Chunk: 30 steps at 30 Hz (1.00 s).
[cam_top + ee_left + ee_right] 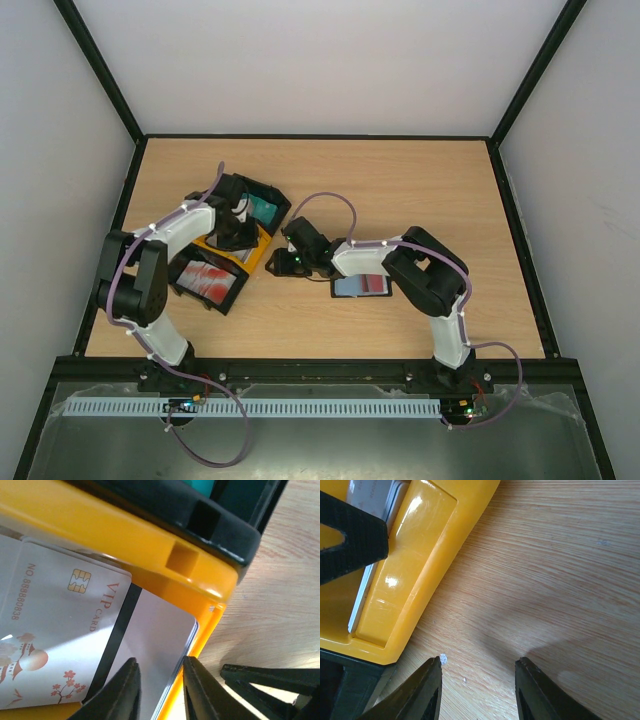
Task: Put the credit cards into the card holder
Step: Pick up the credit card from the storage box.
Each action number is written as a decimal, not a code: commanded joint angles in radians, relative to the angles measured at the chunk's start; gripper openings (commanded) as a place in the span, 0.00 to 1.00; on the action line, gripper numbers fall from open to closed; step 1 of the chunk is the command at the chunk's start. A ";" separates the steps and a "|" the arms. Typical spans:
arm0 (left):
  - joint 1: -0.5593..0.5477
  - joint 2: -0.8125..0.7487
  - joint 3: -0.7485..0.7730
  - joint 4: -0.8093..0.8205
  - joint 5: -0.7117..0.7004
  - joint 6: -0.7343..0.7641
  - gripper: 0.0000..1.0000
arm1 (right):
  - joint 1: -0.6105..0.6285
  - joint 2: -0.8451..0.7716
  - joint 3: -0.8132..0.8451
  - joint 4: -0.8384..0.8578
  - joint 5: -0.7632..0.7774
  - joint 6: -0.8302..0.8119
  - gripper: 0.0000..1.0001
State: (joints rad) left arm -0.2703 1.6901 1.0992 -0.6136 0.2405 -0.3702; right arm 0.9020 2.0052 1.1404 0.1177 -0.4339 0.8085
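Whitish-grey credit cards (155,635) lie stacked in the yellow tray (125,535), the top one printed with a chip and "VIP CARD" (55,630). My left gripper (160,661) hovers low over the stack's right edge, its jaws a narrow gap apart with nothing pinched. From above, the left gripper (237,235) is inside the yellow tray (260,252). A teal card (265,208) and a red-and-white card (207,278) lie in black trays. My right gripper (478,661) is open over bare wood beside the yellow tray (415,555). The card holder (358,287) lies partly under the right forearm.
Black trays (232,290) flank the yellow one in a diagonal row at the table's left. The black tray's rim (225,510) stands just behind the yellow rim. The left gripper's finger (350,535) shows in the right wrist view. The right gripper (280,264) sits close to the yellow tray.
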 commanded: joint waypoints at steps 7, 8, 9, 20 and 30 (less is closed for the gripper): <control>-0.018 0.001 0.018 -0.034 -0.031 0.026 0.51 | 0.005 -0.004 -0.022 -0.010 0.026 0.004 0.40; -0.021 0.006 0.016 -0.033 -0.033 0.030 0.54 | 0.005 -0.005 -0.023 -0.009 0.027 0.003 0.41; -0.021 0.012 0.013 -0.028 -0.035 0.034 0.56 | 0.006 -0.005 -0.024 -0.009 0.027 0.004 0.40; -0.065 0.064 0.041 -0.050 -0.041 0.064 0.52 | 0.005 -0.014 -0.043 -0.004 0.036 0.008 0.40; -0.066 0.030 0.062 -0.087 -0.019 0.065 0.41 | 0.005 -0.011 -0.044 0.005 0.034 0.015 0.40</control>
State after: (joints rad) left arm -0.3328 1.7462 1.1343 -0.6514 0.2050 -0.3141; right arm 0.9024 2.0014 1.1179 0.1555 -0.4290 0.8173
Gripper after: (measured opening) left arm 0.420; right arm 0.405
